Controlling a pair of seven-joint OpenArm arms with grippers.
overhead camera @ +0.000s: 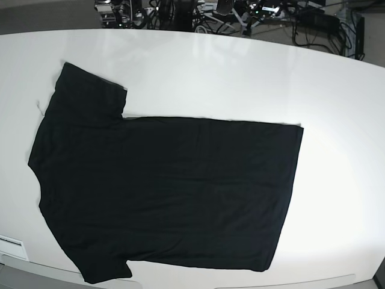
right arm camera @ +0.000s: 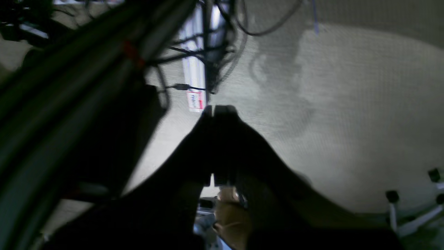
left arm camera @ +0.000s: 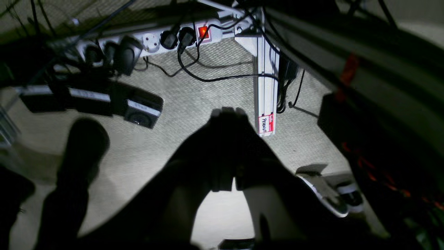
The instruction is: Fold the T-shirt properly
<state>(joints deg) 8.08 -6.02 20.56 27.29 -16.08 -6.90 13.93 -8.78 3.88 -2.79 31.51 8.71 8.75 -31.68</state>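
- The T-shirt (overhead camera: 162, 192) lies spread flat on the white worktop (overhead camera: 240, 72), plain black side up. Its collar end is toward the left edge and its hem toward the right.
- One sleeve reaches toward the far-left corner and the other toward the near-left corner. The hem runs well short of the right edge.
- No fold shows yet: both sleeves are out and the body lies in a single flat layer. The whole task appears to be still ahead, with sleeves to bring in and the body to double over.
- Neither arm appears in the base view, so both are off the worktop and apart from the cloth.
- The left wrist view looks down at carpeted floor, with a power strip (left arm camera: 166, 38) and a labelled metal leg (left arm camera: 265, 100) in sight. That suggests the arm hangs below or beside the worktop.
- The left claw (left arm camera: 227, 113) is a dark silhouette with its tips pressed together, and nothing seems to be between them.
- The right claw (right arm camera: 218, 109) is also dark against the carpet. Its tips look pressed together with only a hairline seam, though the dim light leaves this a little uncertain.
- Both arms must rise onto the worktop before any grasp.
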